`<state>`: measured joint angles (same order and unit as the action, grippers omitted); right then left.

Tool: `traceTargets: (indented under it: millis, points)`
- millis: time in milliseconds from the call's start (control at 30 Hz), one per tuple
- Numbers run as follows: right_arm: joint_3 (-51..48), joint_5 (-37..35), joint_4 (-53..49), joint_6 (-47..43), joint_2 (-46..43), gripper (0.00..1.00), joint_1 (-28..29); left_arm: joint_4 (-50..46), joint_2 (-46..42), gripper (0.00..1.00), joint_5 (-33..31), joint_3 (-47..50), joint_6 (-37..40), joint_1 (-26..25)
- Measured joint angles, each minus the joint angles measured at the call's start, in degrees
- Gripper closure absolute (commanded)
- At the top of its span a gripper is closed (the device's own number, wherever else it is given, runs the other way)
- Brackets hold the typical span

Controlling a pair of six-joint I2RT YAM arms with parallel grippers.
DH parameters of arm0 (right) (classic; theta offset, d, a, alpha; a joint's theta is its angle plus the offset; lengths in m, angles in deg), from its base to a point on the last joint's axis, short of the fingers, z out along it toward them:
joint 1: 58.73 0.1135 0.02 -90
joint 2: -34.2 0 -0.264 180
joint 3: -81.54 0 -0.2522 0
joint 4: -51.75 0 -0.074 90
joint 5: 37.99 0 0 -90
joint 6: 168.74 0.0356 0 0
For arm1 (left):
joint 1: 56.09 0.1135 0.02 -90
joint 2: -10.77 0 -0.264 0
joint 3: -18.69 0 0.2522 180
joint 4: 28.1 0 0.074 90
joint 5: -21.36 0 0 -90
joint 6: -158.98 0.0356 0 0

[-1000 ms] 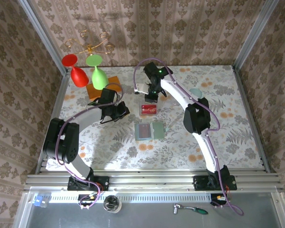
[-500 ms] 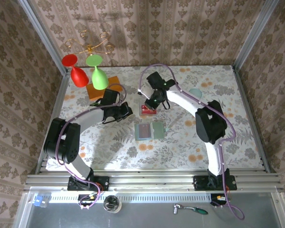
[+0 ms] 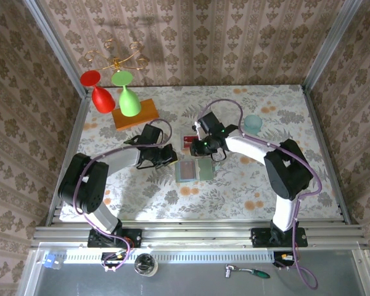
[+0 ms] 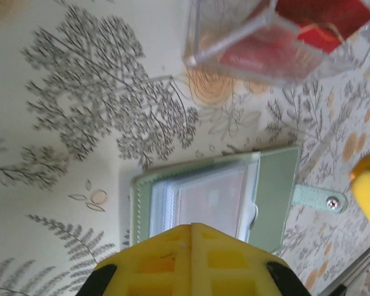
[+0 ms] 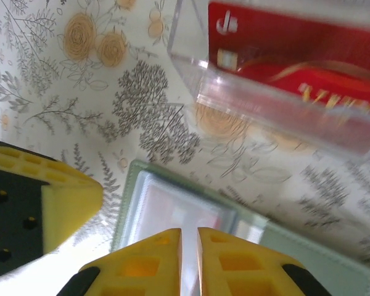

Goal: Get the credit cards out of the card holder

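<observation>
The card holder (image 3: 195, 170) lies open on the floral table, a pale green wallet with clear sleeves. A reddish credit card (image 4: 211, 196) shows faintly through those sleeves. Another red credit card (image 3: 191, 142) rests in a small clear box (image 5: 277, 105) just behind the holder. My left gripper (image 3: 171, 158) is shut and empty, its tips (image 4: 192, 228) at the holder's left edge. My right gripper (image 3: 205, 152) hovers over the holder's back edge. Its fingertips (image 5: 189, 232) stand a narrow slit apart with nothing between them.
An orange wooden block (image 3: 134, 114) sits at the back left with a red goblet (image 3: 98, 92) and a green goblet (image 3: 127, 95) by it. A translucent teal cup (image 3: 253, 122) stands at the back right. Patterned walls close in the table.
The right arm came forward from the back, past the clear box, to the holder, and its jaws parted slightly. The left gripper slid right toward the holder, still shut.
</observation>
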<state>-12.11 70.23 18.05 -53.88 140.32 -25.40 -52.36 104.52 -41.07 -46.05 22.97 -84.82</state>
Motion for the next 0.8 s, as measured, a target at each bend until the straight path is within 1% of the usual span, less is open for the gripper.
traceTargets:
  millis: [167, 333, 533, 700, 800]
  points:
    - [-2.3, 3.1, 2.0, 6.6, 0.0, 0.82, 1.6, -0.4, 0.0, 0.97, 0.7, 0.7, 0.3, -0.1]
    - [-2.7, 5.4, 3.6, 10.7, 0.0, 0.82, 2.0, -1.0, 0.1, 0.97, 0.8, 0.7, 0.8, -0.1]
    - [-3.6, 5.9, 3.9, 13.1, 0.0, 0.83, 2.0, -0.8, 3.5, 0.97, 2.4, 0.7, 0.8, -0.1]
    - [-3.6, 6.9, 3.5, 13.5, 0.5, 0.79, 2.0, -0.9, 5.1, 0.97, 3.5, 0.6, 1.1, -0.1]
    - [-3.8, 7.5, 3.5, 13.9, 1.2, 0.75, 2.0, -1.8, 5.2, 0.97, 3.9, -0.2, 2.1, -0.1]
